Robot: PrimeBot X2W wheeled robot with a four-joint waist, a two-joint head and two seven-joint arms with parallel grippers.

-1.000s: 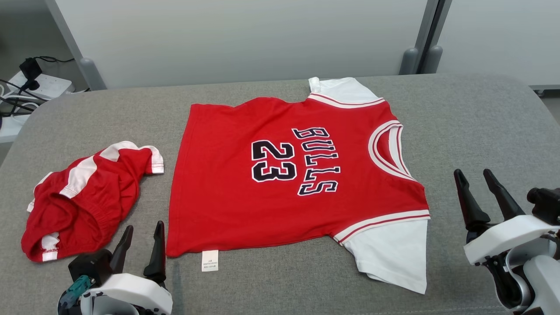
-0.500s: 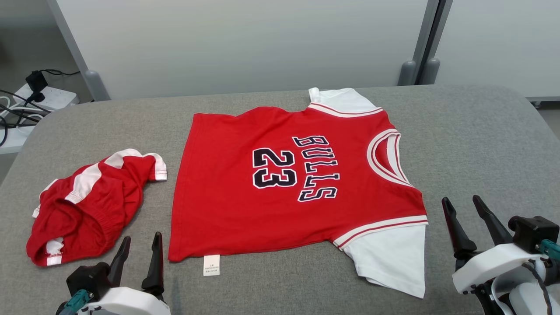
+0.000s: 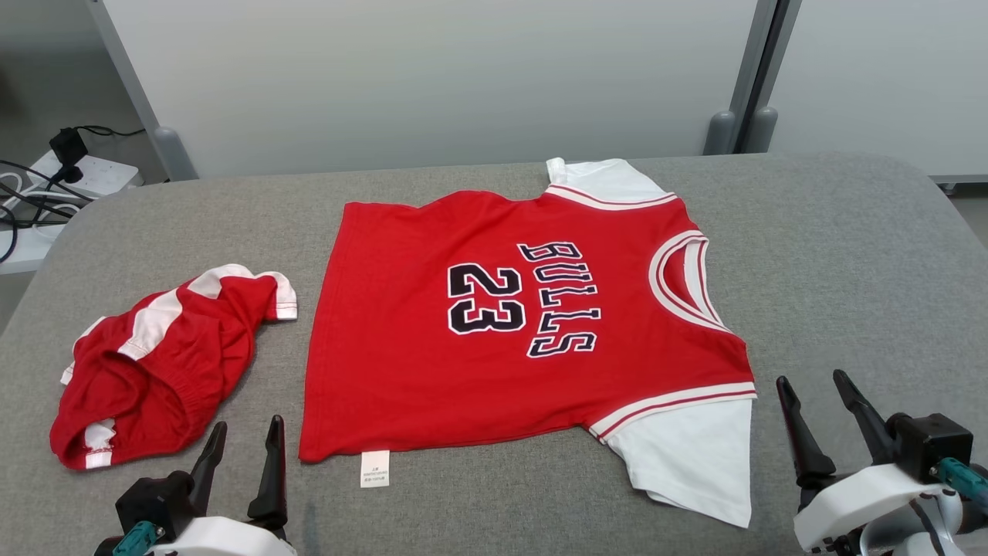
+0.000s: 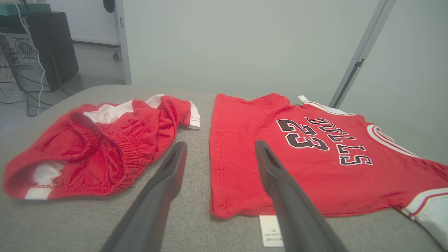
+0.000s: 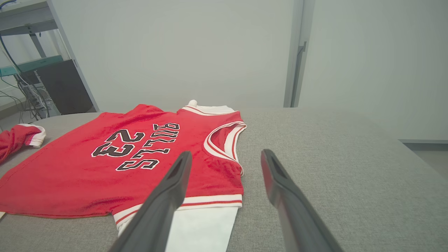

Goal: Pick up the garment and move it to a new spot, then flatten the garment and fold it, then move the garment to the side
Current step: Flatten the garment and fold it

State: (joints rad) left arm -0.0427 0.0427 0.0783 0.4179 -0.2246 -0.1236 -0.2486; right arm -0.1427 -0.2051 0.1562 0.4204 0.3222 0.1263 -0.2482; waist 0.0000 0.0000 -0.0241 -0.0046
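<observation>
shorts (image 4: 91,140) whole from left wrist, cuff (image 5: 35,136) from right; left tool (image 4: 220,145), right tool (image 5: 225,153) apart.

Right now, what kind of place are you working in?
Probably a lab or office test area: a grey fabric-covered table, pale partition panels behind it, and a power strip with cables beyond its left end.

Red jersey (image 3: 432,371), white sleeves, black white-edged "BULLS 23"; red shorts (image 3: 162,363), white stripes; grey table (image 3: 849,255).
</observation>
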